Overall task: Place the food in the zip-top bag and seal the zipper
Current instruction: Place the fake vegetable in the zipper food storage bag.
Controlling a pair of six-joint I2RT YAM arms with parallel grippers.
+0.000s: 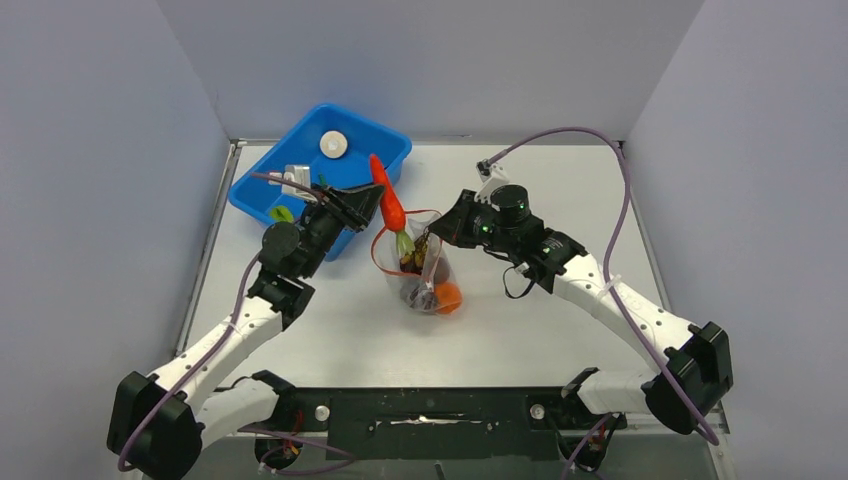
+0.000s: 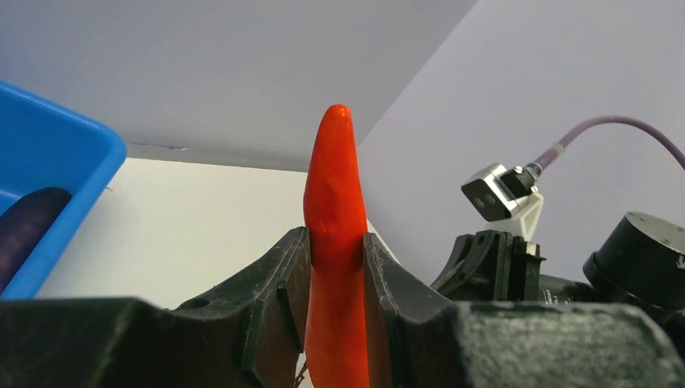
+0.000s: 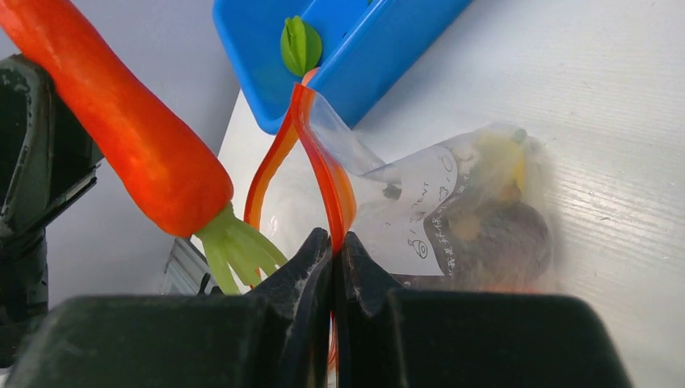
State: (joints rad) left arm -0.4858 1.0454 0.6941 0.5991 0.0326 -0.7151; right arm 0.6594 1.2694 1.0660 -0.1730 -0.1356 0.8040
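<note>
Left gripper [image 2: 335, 250] clamps tight on the carrot [image 2: 333, 178], green top dipping into the zip-top bag [image 3: 452, 202]; right gripper [image 3: 333, 242] pinches the zipper [image 3: 323, 174], mouth gaping.

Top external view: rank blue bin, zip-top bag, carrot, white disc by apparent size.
1. blue bin
2. zip-top bag
3. carrot
4. white disc
The carrot is held up off the table, nearer the camera, so it may look a bit oversized, but the order holds.
</note>
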